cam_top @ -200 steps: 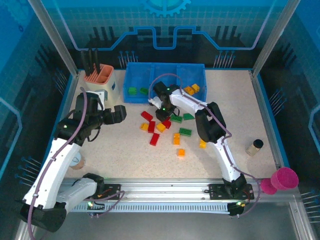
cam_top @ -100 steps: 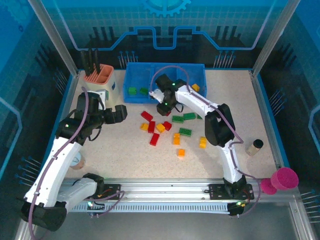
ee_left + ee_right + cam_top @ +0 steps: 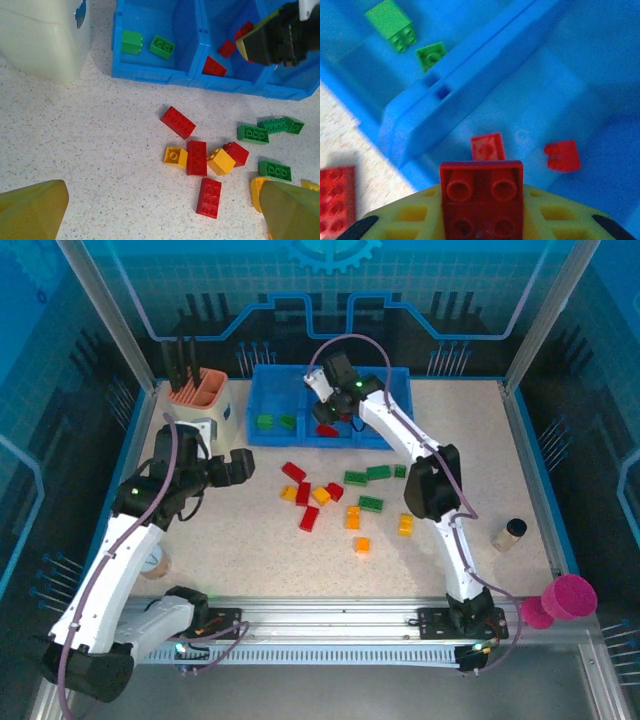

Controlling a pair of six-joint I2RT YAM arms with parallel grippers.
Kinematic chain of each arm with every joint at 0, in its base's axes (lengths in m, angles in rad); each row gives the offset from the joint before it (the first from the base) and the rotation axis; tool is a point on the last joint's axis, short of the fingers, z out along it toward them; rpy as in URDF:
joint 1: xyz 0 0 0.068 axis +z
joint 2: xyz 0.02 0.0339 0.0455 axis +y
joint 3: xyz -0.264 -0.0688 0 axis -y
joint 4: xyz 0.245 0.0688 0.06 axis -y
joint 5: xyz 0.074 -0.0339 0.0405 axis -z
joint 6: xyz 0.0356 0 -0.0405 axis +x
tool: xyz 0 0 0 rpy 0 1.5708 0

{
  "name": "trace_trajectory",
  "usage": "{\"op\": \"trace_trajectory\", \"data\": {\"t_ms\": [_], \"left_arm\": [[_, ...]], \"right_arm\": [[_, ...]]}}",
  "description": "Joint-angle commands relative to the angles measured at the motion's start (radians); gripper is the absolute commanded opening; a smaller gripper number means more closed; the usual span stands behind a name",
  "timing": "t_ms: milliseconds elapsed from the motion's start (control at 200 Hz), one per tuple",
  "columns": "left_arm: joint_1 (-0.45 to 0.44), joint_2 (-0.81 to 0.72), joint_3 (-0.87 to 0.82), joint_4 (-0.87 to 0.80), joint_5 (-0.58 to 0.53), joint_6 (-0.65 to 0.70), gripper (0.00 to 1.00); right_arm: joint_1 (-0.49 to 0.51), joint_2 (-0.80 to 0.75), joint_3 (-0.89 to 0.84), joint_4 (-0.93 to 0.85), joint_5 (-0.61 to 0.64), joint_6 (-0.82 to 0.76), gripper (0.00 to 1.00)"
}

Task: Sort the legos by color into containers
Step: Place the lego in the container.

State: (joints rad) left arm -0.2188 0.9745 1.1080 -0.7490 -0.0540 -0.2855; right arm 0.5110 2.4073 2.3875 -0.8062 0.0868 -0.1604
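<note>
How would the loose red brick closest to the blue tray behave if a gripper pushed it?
The red brick looks like rigid plastic, so it should probably slide without bending. It lies flat, studs up, on the speckled table, so rolling or tipping seems unlikely. Pushed off-centre, it may spin.

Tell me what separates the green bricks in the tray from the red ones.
A blue divider wall, between green bricks and red bricks; clearest in the right wrist view.
</note>
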Motion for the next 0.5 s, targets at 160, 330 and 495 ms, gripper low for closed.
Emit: {"op": "trace_trajectory", "data": {"t_ms": [160,330,495], "left_arm": [[0.01,-0.008,-0.016,0.02,0.022,-0.009,0.99],[0.01,0.004,-0.016,0.026,0.026,-0.008,0.99],[0.012,0.019,-0.011,0.034,0.038,-0.011,0.99]], "right_arm": [[-0.027,0.198,0.257,-0.05,-0.002,-0.017,0.4],[-0.029,0.176,0.201,-0.021,-0.019,-0.025,0.47],[-0.026,0.155,0.175,-0.022,-0.023,-0.031,0.51]]}}
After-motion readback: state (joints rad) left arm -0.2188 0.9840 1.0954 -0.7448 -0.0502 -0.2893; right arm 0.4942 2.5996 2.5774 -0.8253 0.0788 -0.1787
